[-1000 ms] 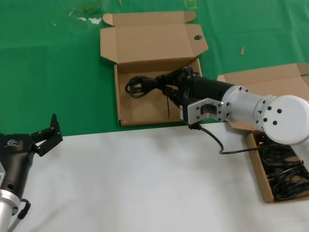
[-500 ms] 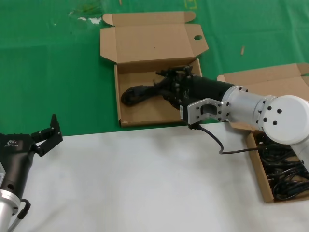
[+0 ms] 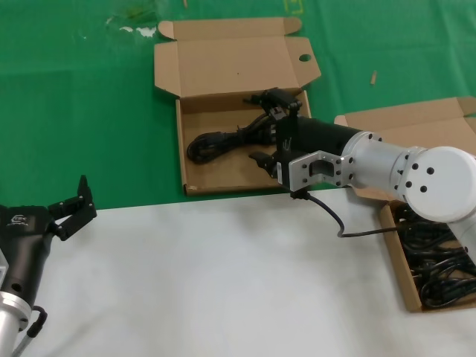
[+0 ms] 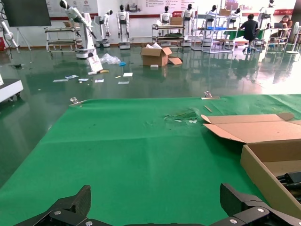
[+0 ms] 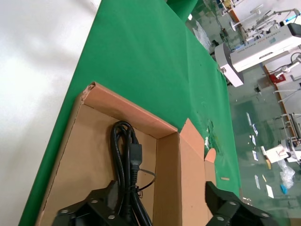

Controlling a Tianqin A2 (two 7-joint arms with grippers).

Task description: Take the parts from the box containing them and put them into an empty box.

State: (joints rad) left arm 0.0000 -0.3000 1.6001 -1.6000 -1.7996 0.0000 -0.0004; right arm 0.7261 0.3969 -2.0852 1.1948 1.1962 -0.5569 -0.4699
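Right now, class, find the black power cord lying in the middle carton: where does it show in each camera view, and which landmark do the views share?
Head view: the power cord lies across the carton's floor, just ahead of the right gripper.
Left wrist view: only a black end shows inside the carton's wall, at the frame's edge.
Right wrist view: the coiled cord runs along the floor.
Shared landmark: the carton on green cloth.

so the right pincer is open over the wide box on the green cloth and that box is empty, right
Not empty: a coiled black power cord lies in the wide shallow brown cardboard box, as the head view and right wrist view show. The rest holds: the right pincer is open over it on the green cloth.
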